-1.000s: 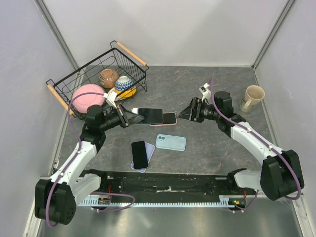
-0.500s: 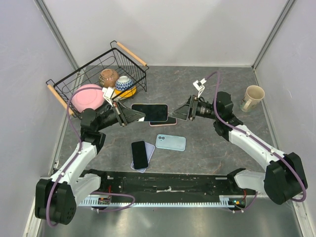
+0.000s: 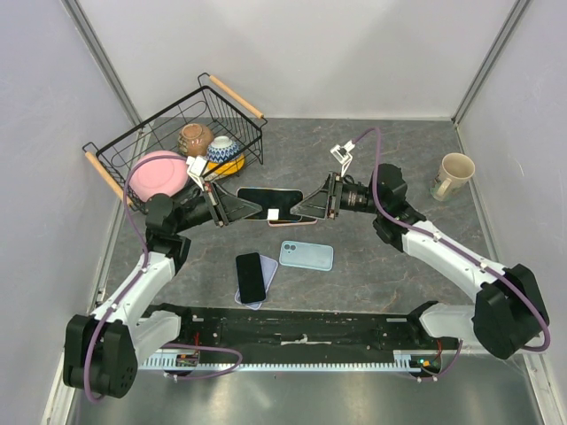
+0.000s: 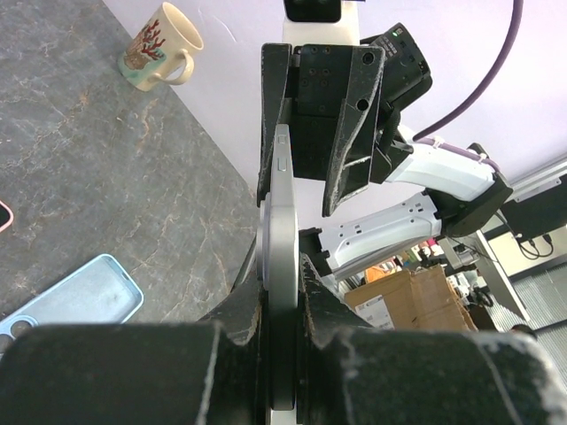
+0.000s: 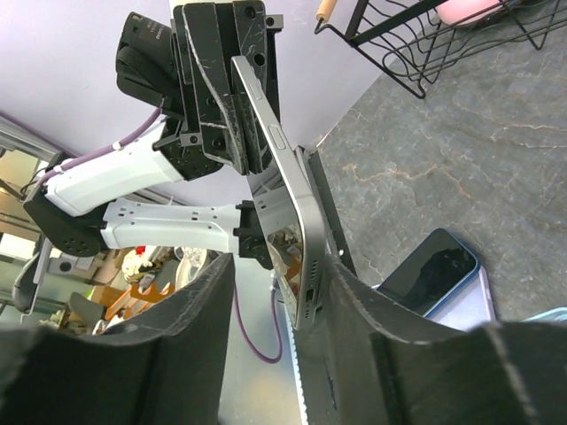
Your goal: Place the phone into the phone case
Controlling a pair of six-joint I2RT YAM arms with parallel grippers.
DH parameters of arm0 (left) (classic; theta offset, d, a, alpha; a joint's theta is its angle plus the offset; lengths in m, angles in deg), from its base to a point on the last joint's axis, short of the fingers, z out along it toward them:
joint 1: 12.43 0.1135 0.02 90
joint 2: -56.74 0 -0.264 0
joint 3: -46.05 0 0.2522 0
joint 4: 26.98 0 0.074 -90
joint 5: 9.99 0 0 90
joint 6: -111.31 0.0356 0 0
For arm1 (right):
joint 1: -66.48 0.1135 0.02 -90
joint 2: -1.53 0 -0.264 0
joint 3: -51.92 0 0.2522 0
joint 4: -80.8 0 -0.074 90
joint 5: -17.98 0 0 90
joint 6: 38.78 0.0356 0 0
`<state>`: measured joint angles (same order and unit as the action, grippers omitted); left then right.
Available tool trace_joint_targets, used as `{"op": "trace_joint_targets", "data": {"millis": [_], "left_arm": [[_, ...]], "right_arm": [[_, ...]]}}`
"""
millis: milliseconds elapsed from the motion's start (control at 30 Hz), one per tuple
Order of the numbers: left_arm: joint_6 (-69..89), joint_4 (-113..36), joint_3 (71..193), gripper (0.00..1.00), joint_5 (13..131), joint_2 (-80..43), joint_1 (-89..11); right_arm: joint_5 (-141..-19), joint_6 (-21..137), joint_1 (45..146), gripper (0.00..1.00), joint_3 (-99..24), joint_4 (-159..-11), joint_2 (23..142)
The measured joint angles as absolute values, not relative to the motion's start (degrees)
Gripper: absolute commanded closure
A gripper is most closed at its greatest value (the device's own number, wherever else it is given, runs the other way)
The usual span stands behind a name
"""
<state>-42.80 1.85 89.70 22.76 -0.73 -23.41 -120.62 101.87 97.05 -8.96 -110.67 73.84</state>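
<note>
One grey, stone-patterned worktop is seen carrying everything. A black wire basket with wooden handles is set at its far left corner, and a pink dish, a brown pot and a blue-and-white bowl are held in it.

Above the middle of the worktop, a black-screened phone with a silver rim is held off the surface between the two arms. Its left end is pinched firmly by the left gripper, whose fingers are pressed against the front and back. Its right end is straddled by the right gripper. These fingers are spread. One appears to lie against the phone, and a gap is seen on the other side in both wrist views.

A pink-rimmed phone case is seen lying on the worktop directly beneath the held phone, mostly hidden by it. A light blue phone case is placed nearer the front edge. Just to its left, a second black phone is laid on a lilac case. A cream mug with a red pattern is stood upright by the right edge.
</note>
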Motion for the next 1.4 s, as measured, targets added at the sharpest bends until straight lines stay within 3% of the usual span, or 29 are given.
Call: {"op": "trace_joint_targets", "data": {"millis": [67, 167, 300, 433, 533, 633, 667, 767, 800, 900, 1100, 1400], "left_arm": [[-42.8, 1.8, 89.7, 0.98, 22.6, -0.8, -23.4], [-43.0, 1.9, 89.7, 0.98, 22.4, -0.9, -23.4], [-43.5, 3.1, 89.7, 0.98, 21.8, -0.9, -23.3], [-44.9, 3.4, 89.7, 0.98, 21.3, -0.9, -23.0], [-44.9, 3.3, 89.8, 0.88, 21.3, -0.9, -23.0], [-44.7, 2.4, 90.0, 0.68, 21.2, -0.8, -23.0], [-44.2, 1.2, 90.2, 0.51, 21.3, -0.8, -23.0], [-42.2, -1.7, 90.8, 0.25, 21.3, -0.7, -23.1], [-41.6, -2.7, 91.3, 0.22, 21.4, -0.7, -23.1], [-39.0, -6.9, 92.7, 0.16, 21.4, -0.4, -23.2], [-28.4, -22.8, 96.8, 0.14, 24.4, -0.2, -23.2], [-7.1, -54.7, 109.3, 0.15, 42.9, -2.3, -26.6]], "right_arm": [[-120.6, 102.2, 97.2, 0.56, -9.0, -111.1, 74.1], [-120.6, 102.7, 97.5, 0.71, -9.2, -111.8, 74.7], [-120.3, 104.1, 97.5, 1.0, -9.2, -112.6, 75.4], [-121.1, 104.4, 97.5, 1.0, -9.2, -114.0, 75.5], [-121.1, 104.4, 97.5, 1.0, -9.2, -114.0, 75.5], [-121.0, 103.9, 97.5, 1.0, -9.3, -113.3, 75.5], [-121.1, 103.7, 97.5, 1.0, -9.4, -113.0, 75.5], [-120.1, 101.8, 98.1, 1.0, -10.7, -110.0, 75.5], [-119.6, 100.8, 98.3, 1.0, -10.9, -108.6, 75.5], [-117.7, 97.8, 98.5, 1.0, -12.1, -103.6, 75.5], [-114.0, 90.6, 98.8, 1.0, -14.3, -94.2, 74.8], [-105.9, 82.0, 97.9, 1.0, -12.1, -80.4, 72.5]]}}
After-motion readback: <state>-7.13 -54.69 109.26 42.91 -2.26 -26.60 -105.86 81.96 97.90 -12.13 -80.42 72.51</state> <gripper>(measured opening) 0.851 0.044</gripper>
